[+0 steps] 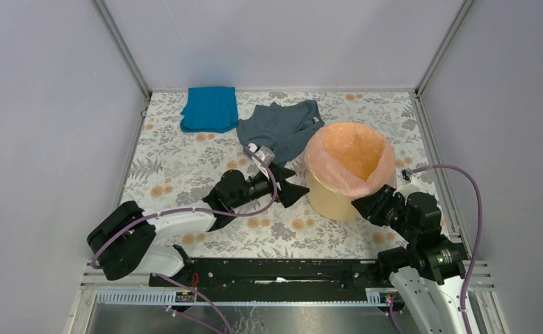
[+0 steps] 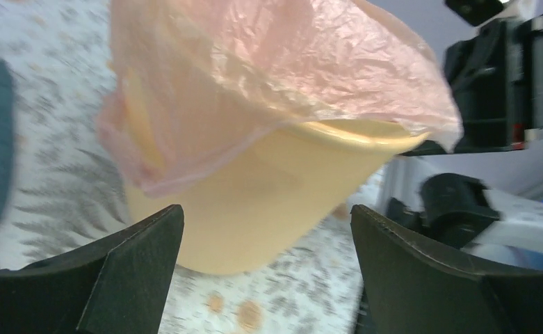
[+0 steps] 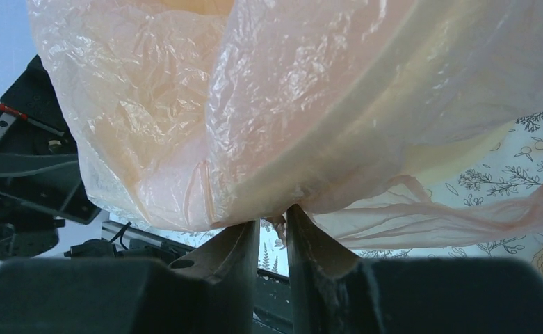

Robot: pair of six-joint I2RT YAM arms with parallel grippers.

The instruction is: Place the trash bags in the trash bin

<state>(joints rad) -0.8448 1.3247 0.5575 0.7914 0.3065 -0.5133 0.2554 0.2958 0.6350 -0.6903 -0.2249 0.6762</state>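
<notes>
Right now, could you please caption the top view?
Pink bag lines the yellow bin; right gripper at its rim, left gripper open.

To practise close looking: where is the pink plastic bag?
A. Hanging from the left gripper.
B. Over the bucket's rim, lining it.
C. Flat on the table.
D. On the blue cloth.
B: the pink bag is folded over the rim of the yellow bucket and dips inside it.

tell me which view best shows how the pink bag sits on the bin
The top external view: it shows the pink bag lining the yellow bin and folded over its rim. The left wrist view shows only one side's overhang, blurred; the right wrist view only crinkled film close up.
</notes>
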